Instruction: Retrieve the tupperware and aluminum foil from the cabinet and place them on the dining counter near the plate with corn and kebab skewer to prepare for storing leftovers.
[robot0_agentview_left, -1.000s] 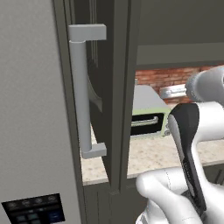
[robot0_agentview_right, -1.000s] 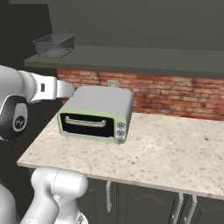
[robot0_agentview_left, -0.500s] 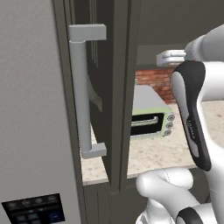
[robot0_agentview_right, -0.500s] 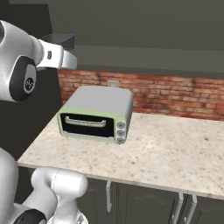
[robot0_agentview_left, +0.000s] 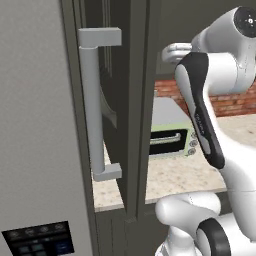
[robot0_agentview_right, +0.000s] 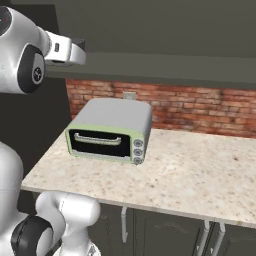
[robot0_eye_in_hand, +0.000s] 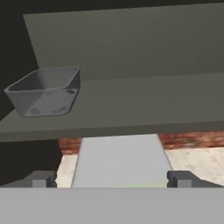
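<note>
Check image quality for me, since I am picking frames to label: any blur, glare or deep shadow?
Hand view: sharp, tupperware evenly lit on the cabinet shelf, dark left corner. Right base view: crisp, shadowed under the shelf. Left base view: no glare, the near panel looks soft.

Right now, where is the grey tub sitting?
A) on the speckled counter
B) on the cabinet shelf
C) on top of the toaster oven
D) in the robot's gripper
B: the tupperware rests on the cabinet shelf, above the toaster oven, and the open gripper holds nothing.
</note>
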